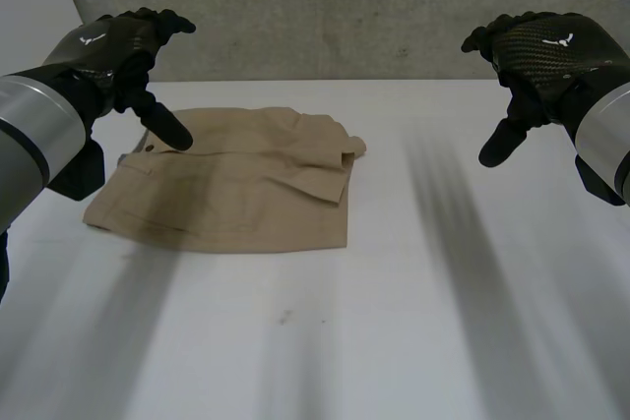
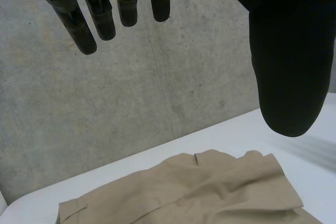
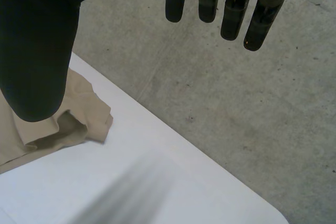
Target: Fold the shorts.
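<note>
1. Counter [image 1: 413, 341]: white and flat, it runs from my near side to a grey concrete wall [image 1: 335, 7] at the far side.

2. Shorts [image 1: 231, 189]: tan, lying flat on the counter. In the head view they sit left of centre, in the half nearer the wall. The cloth is creased. At the end nearest my right side an upper layer is turned over and stands up a little from the layer under it. The edge nearest me is straight.

3. Left arm [image 1: 30, 135]: it comes in from my left side beside the left end of the shorts.

4. Right arm [image 1: 605, 135]: it comes in from my right side over bare counter.

5. Left hand [image 1: 118, 46]: raised above the left end of the shorts, not touching them. In the left wrist view the fingers [image 2: 100, 17] are straight, spread apart and pointed toward the wall. The thumb [image 2: 289, 66] stands well apart from them, and the shorts lie below it. Nothing is held.

6. Right hand [image 1: 541, 46]: raised above the bare counter, well apart from the shorts. In the right wrist view the fingers [image 3: 231, 11] are straight and slightly apart. The thumb [image 3: 39, 51] is set wide of them, with the turned-over end of the shorts below it. Nothing is held.
</note>
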